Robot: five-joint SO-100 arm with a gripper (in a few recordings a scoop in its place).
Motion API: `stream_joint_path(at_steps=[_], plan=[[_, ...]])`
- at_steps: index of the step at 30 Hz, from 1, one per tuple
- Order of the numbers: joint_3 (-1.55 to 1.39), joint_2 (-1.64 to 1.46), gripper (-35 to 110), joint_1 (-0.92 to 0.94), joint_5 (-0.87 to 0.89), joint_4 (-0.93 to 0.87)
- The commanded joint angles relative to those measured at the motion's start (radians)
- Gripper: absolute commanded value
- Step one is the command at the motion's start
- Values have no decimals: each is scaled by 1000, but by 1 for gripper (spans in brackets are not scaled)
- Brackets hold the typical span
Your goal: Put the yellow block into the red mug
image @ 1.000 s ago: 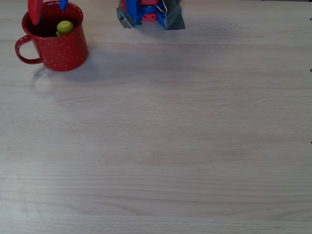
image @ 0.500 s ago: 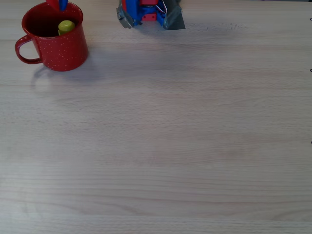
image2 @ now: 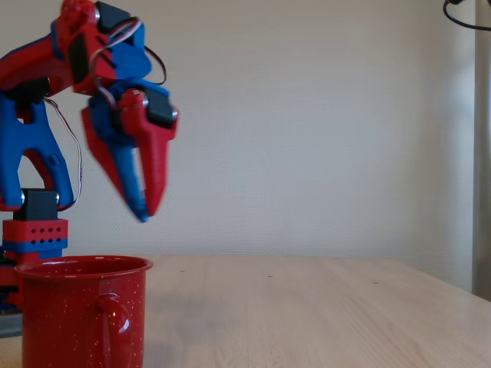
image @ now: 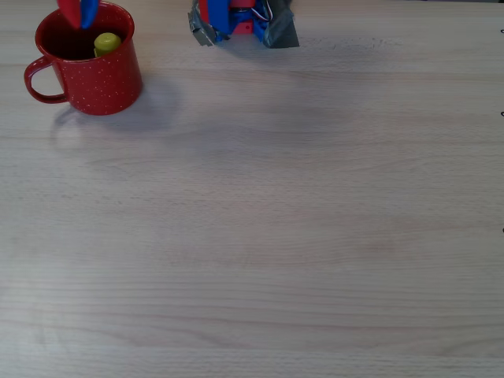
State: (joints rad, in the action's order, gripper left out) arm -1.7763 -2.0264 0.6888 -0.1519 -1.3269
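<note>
Yellow block (image: pixel 107 42) inside red mug (image: pixel 98 79), below gripper (image2: pixel 144 211)

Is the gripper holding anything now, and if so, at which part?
Nothing is held. The gripper hangs above the red mug, jaws together and empty; the yellow block lies inside the mug.

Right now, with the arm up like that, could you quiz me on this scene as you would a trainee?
1. True or false: the block lies on the table beside the mug.
2. Where is the pincer? A) down inside the mug B) in the air above the mug C) resting on the table
3. Fill in: in the overhead view the mug's handle points to the picture's ____.

Key:
1. False; it sits inside the mug.
2. B; the fixed view shows clear air between its tips and the rim.
3. Left.
</note>
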Motion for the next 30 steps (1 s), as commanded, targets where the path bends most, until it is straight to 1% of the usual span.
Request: stream_joint_path(at_steps=[1,10,19,24,30], plan=[[100,-21,0,-46,49,38],[186,-25,0,-330,178,127],[195,-100,0,-541,204,132],[0,-252,0,-614,179,184],[-275,-462,0,-650,152,253]])
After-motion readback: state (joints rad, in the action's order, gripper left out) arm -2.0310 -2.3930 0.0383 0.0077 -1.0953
